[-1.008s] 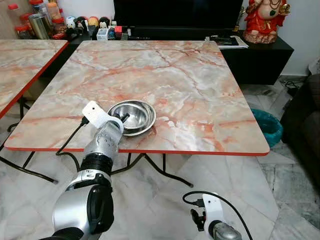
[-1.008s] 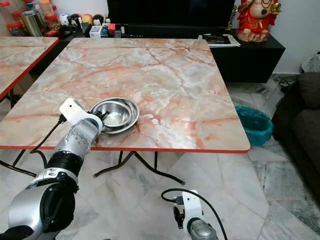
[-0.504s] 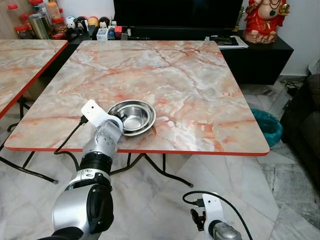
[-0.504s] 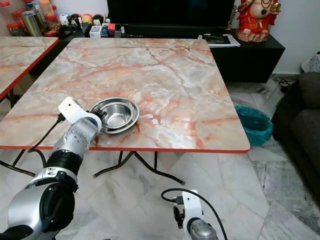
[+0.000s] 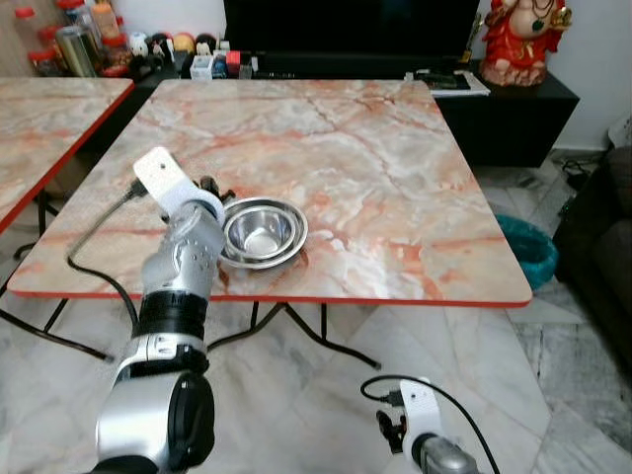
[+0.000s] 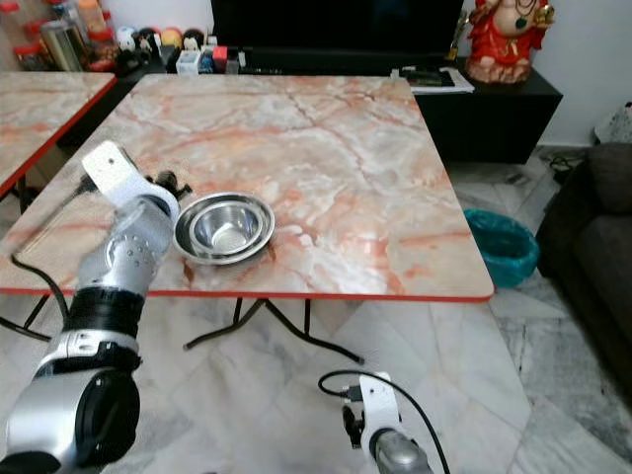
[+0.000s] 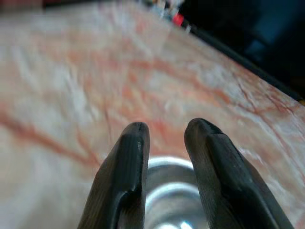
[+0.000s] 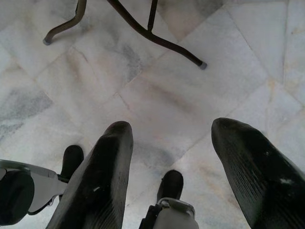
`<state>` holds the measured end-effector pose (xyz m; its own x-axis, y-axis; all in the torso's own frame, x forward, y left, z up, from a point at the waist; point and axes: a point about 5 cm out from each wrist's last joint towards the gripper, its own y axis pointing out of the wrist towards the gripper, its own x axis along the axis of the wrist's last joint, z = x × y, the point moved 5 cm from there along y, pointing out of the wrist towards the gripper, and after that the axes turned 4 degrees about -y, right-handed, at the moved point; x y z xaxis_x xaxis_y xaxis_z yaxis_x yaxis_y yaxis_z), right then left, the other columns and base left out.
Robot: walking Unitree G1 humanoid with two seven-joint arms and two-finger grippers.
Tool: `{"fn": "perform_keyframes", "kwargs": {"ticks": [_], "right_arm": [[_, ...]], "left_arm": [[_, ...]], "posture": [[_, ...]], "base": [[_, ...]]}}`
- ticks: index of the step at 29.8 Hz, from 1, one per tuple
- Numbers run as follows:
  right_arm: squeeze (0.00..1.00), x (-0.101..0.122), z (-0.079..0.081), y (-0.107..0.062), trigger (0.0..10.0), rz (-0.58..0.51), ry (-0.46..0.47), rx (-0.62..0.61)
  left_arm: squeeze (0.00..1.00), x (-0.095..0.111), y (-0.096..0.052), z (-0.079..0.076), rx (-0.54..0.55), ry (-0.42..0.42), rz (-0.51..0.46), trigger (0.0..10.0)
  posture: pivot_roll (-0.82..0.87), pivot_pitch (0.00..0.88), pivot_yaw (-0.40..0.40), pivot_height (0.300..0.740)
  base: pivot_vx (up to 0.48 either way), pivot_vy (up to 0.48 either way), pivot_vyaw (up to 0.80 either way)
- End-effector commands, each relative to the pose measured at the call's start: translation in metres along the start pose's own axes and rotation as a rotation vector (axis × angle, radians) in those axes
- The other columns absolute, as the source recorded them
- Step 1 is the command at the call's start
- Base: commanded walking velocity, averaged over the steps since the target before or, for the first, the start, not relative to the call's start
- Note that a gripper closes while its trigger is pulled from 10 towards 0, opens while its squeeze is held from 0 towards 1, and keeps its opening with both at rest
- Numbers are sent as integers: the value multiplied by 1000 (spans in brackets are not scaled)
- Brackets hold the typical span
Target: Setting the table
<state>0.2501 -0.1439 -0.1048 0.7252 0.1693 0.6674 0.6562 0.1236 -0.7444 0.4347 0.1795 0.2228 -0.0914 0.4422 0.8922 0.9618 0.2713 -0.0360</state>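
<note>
— Where is the bowl [image 5: 263, 232]?

— On the marble table [image 5: 395, 188], near its front edge, upright. My left gripper [image 7: 165, 138] hangs just above the bowl's left rim, fingers a narrow gap apart, holding nothing.

— What's around?

— Bare marble beside it; jars [image 5: 74, 44] and a red statue [image 5: 523, 35] well back. A second table [image 5: 39, 123] stands left.

— Your right gripper [image 8: 169, 157]?

— Well above the floor, fingers wide.
</note>
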Motion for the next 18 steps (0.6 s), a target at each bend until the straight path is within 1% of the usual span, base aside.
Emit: {"fn": "perform_keyframes", "kwargs": {"ticks": [1,2,3,4,5,6,7,8,9,14,15,18], "right_arm": [[0,-1,-1,0,10000,6,5,-2],[0,-1,-2,0,10000,4,6,-3],[0,0,-2,0,10000,3,7,-2],[0,0,-2,0,10000,3,7,-2],[0,0,-2,0,10000,-2,12,-2],[0,0,-2,0,10000,-3,13,-1],[0,0,-1,0,10000,-4,14,-1],[0,1,-2,0,10000,-7,14,-3],[0,1,-2,0,10000,-7,14,-4],[0,3,-4,0,10000,-17,12,-10],[0,4,-5,0,10000,-19,12,-10],[0,6,-5,0,10000,-30,11,-12]], "left_arm": [[0,6,-4,-2,-27,78,-63,10000],[0,12,-9,-4,-63,130,-148,10000],[0,14,-12,-4,-79,159,-184,10000],[0,14,-12,-4,-79,159,-184,10000],[0,12,-18,-7,-128,274,-248,10000],[0,8,-23,-9,-165,354,-280,10000],[0,4,-26,-10,-193,408,-301,10000],[0,-11,-35,-12,-264,494,-302,10000],[0,-15,-37,-12,-278,507,-297,10000],[0,-26,-51,-7,-345,497,-329,10000],[0,-26,-52,-5,-342,525,-345,10000],[0,-22,-54,6,-312,519,-386,10000]], "posture": [[95,33,-8,715],[95,34,-9,715],[92,35,-9,715],[92,35,-9,715],[91,36,-9,715],[91,36,-9,715],[90,36,-10,715],[88,37,-13,715],[88,37,-13,715],[94,39,-17,715],[96,41,-19,715],[96,42,-22,715]], "base": [[0,0,0],[0,0,0],[0,0,0],[0,0,0],[0,0,0],[0,0,0],[0,0,0],[0,0,0],[0,0,0],[0,0,0],[0,0,0],[0,0,0]]}}
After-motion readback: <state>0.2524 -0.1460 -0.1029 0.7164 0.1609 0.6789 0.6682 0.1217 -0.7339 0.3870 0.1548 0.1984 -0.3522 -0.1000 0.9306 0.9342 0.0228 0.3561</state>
